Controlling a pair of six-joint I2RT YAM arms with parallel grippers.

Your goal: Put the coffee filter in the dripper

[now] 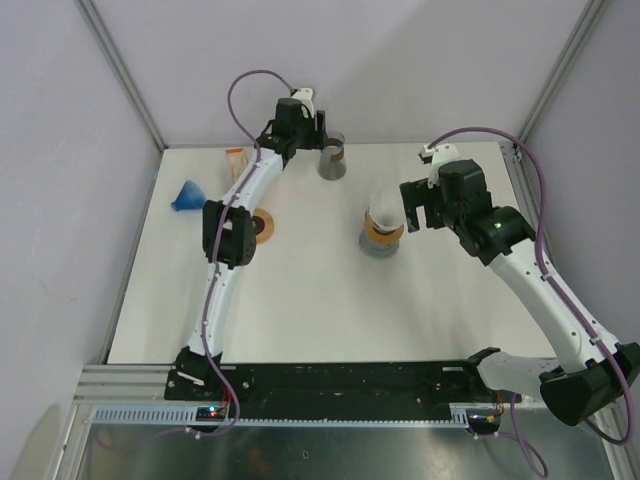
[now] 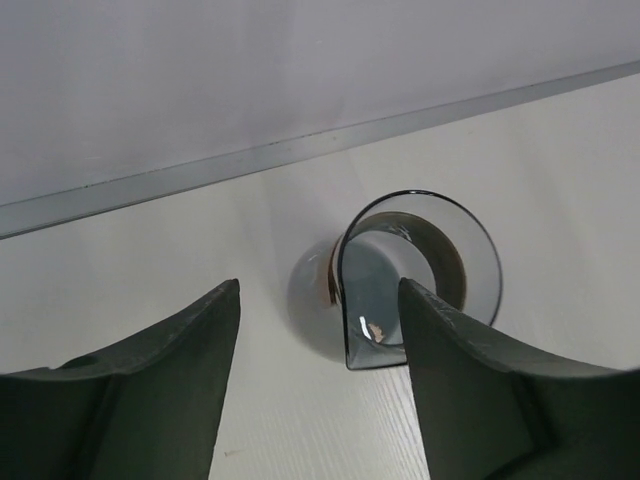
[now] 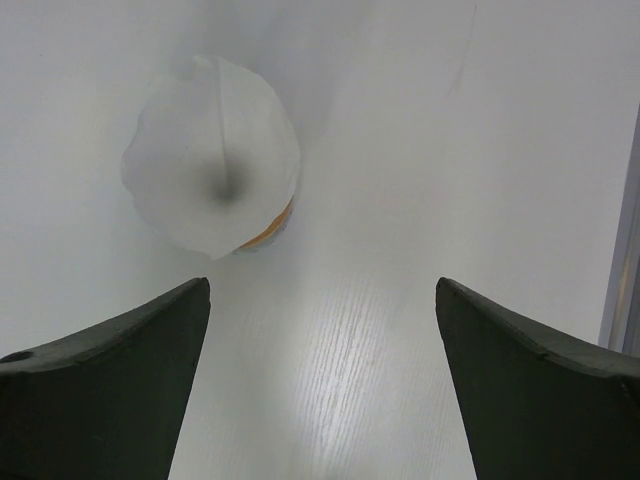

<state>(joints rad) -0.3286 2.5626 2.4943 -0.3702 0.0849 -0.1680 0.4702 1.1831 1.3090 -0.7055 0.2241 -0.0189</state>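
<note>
One coffee filter point(image 3: 212, 150) sits inside the dripper point(image 1: 380, 240), right of centre on the tabletop point(image 1: 300, 310), mouth up and tip down (long axis vertical). Right gripper point(image 3: 323, 290) hangs spread wide and empty just right of it. Left gripper point(image 2: 320, 300) gapes, empty, beside a far glass cup point(image 2: 372, 290).

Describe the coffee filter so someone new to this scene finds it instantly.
On the white table, look right of centre, beside the right end effector. The coffee filter is the white paper cone sitting in the orange-banded dripper, unlike the dark glass cup behind.
</note>
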